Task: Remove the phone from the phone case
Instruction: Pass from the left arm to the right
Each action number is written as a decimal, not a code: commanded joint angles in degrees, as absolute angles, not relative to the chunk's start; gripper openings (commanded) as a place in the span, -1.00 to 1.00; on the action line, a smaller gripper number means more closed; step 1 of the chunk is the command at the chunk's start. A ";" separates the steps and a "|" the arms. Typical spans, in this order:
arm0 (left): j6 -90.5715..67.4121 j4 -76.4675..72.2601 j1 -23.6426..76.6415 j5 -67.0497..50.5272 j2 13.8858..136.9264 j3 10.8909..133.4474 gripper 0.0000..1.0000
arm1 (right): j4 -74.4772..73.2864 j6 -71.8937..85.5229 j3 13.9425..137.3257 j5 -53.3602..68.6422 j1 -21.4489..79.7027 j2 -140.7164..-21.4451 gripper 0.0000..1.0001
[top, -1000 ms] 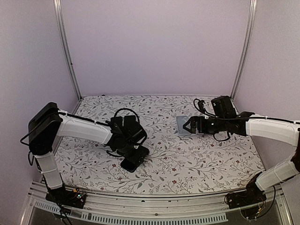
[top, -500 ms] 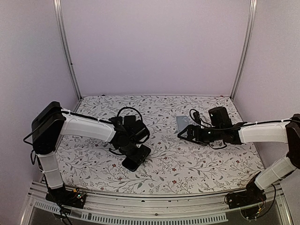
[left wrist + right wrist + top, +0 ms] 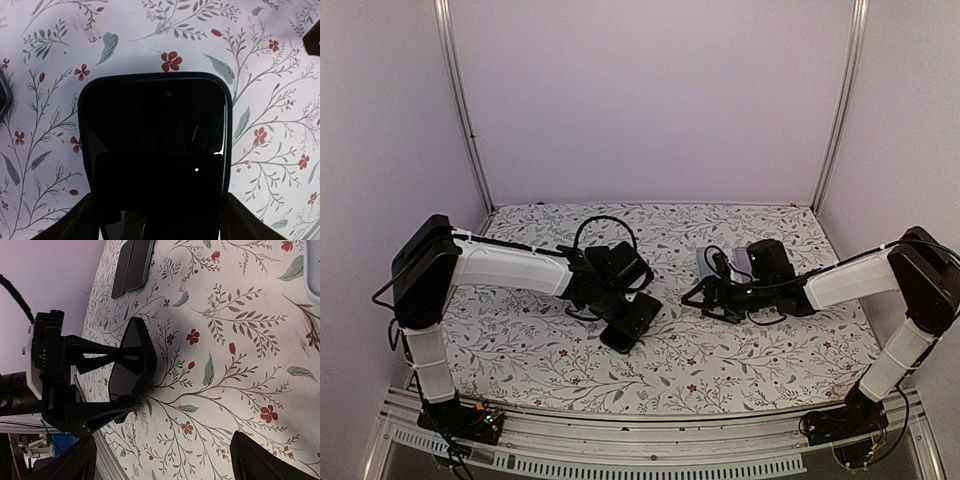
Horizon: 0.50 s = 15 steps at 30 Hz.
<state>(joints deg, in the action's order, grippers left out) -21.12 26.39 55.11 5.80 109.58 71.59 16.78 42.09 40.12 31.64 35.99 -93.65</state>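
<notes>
Both arms closed in: left gripper (image 3: 619, 318) clasps phone (image 3: 155, 150), seemingly cased; right gripper (image 3: 694, 298) wide.

Table with a floral-print cover

The table (image 3: 750, 350) is covered edge to edge in a pale cloth of leafy sprigs and small red flowers. A grey flat rectangle (image 3: 704, 265) lies towards its far right. A dark flat slab (image 3: 132, 265) (teal-edged, seen from both wrists) lies flat too.
</notes>
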 commanded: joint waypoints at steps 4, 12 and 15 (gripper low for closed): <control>-20.22 22.95 58.13 5.10 110.82 76.89 -0.04 | 23.83 45.48 42.87 34.53 38.03 -99.55 0.83; -19.34 23.29 60.74 5.10 112.21 80.50 -0.04 | 28.09 49.10 43.59 35.57 38.40 -102.80 0.62; -19.19 23.27 61.36 5.12 112.12 81.47 -0.05 | 29.56 50.14 43.47 35.94 38.39 -103.17 0.48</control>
<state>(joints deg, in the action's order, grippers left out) -19.99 25.36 60.10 5.30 111.90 78.91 25.50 48.10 42.22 34.79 38.00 -102.10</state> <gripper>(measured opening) 0.759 0.779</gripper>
